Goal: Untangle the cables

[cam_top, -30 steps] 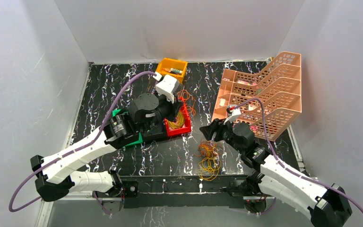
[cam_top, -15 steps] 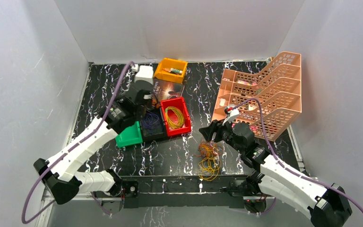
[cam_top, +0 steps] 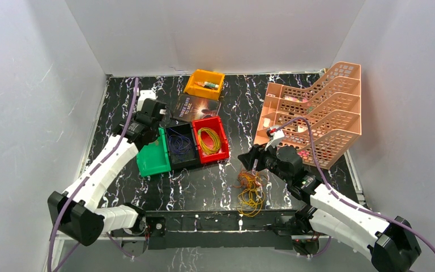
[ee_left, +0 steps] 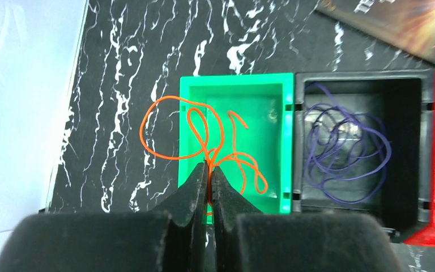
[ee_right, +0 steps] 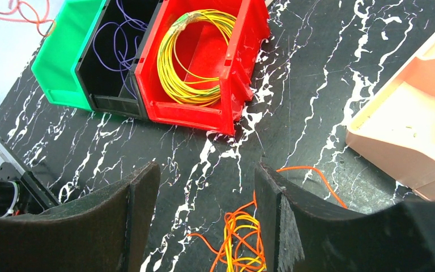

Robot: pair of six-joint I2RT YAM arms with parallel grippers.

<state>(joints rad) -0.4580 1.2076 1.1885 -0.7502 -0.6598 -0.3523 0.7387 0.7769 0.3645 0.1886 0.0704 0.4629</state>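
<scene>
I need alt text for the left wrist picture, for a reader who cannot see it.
The left gripper, shut, holds an orange cable above the green bin. Beside it, a black bin contains purple cables.

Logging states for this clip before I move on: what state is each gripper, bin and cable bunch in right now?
left gripper: shut on an orange cable, over the green bin.
right gripper: open, above the table pile.
black bin: holds purple cables.
red bin: holds a yellow coil.
table pile: orange and yellow, tangled.
</scene>
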